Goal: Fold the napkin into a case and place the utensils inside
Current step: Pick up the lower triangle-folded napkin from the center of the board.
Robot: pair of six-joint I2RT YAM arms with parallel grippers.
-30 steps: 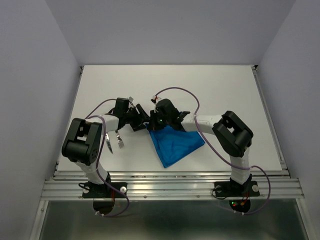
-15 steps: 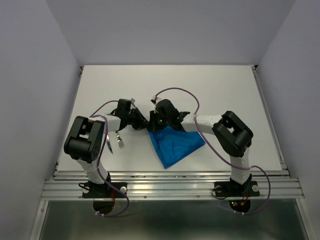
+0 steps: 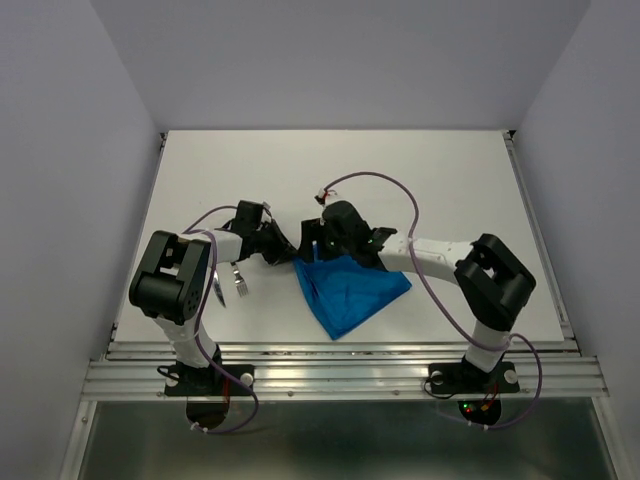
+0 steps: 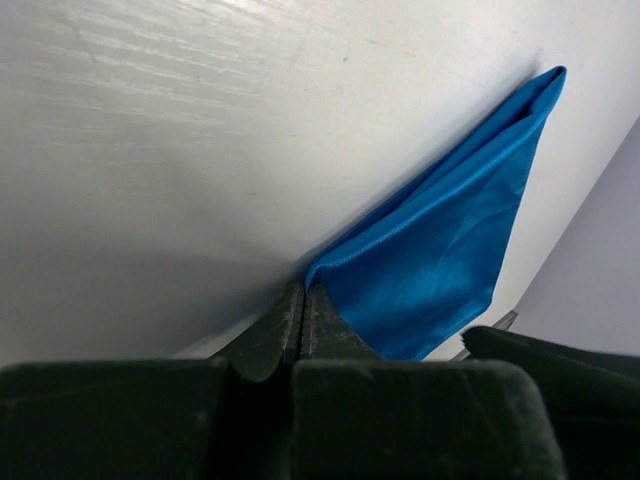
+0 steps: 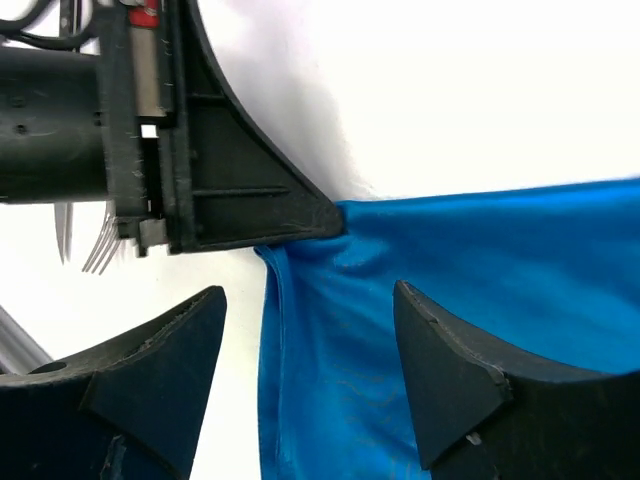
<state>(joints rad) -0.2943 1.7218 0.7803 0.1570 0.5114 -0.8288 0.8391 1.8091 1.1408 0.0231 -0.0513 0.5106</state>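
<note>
The blue napkin (image 3: 352, 290) lies creased and loosely folded on the white table, in front of both arms. My left gripper (image 3: 291, 252) is shut on the napkin's upper left corner; in the left wrist view the jaws (image 4: 302, 292) meet at the edge of the napkin (image 4: 450, 250). My right gripper (image 5: 310, 340) stands open just over that same corner of the napkin (image 5: 470, 260), with nothing between its fingers (image 5: 455, 365). The left gripper (image 5: 330, 218) pinches the cloth right ahead of it. The utensils, a fork (image 3: 240, 284) and a knife (image 3: 214, 285), lie left of the napkin.
The fork's tines (image 5: 98, 250) show at the left in the right wrist view, close behind the left gripper. A metal rail (image 3: 340, 375) runs along the table's near edge. Grey walls close in the table's left, right and far sides.
My left gripper has shut on the napkin's corner. My right gripper has let that corner go and opened wide, and the right arm's elbow has swung to the right.
</note>
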